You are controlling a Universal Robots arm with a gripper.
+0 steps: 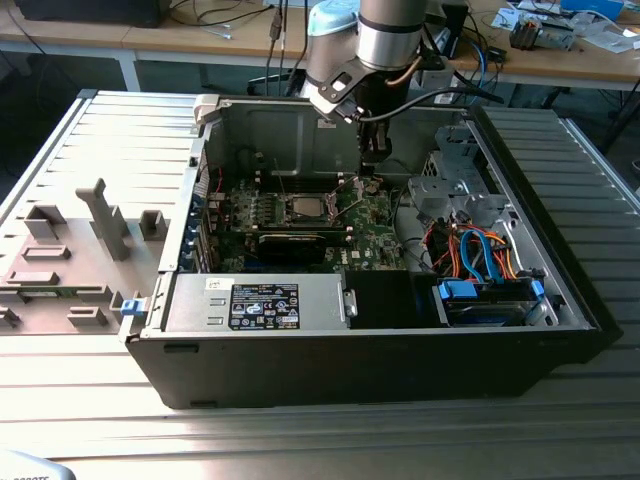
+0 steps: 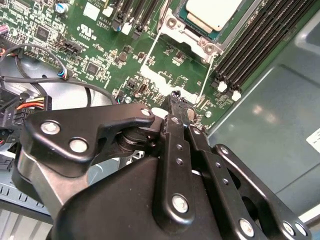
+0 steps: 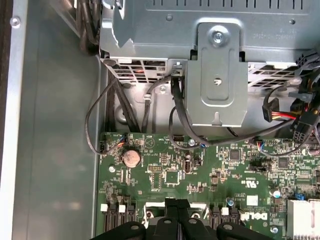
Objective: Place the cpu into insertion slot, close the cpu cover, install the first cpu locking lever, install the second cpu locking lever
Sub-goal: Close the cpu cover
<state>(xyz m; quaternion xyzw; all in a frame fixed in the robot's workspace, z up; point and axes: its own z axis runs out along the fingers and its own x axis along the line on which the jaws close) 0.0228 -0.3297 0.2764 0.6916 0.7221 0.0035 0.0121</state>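
Note:
The cpu (image 2: 212, 11) lies flat in its socket on the green motherboard (image 2: 100, 45), silver top up. The cpu cover (image 2: 186, 31), a silver frame, stands open, raised off the socket. Its two thin pale side arms (image 2: 205, 75) run from the socket's edge toward my fingertips. My gripper (image 2: 176, 96) hangs low over the board a short way from the socket, black fingers pressed together with nothing seen between them. In the exterior view the gripper (image 1: 372, 172) is to the right of and behind the socket (image 1: 305, 208). The first wrist view has the shut fingers (image 3: 170, 212) over the board's edge.
Black memory slots (image 2: 260, 45) flank the socket. A grey drive cage (image 3: 220, 75) with black cables (image 3: 100, 115) stands past the board, and a coin battery (image 3: 132, 158) sits on it. The case's metal wall (image 3: 55, 125), power supply (image 1: 260, 300) and blue-orange cables (image 1: 480, 255) surround the board.

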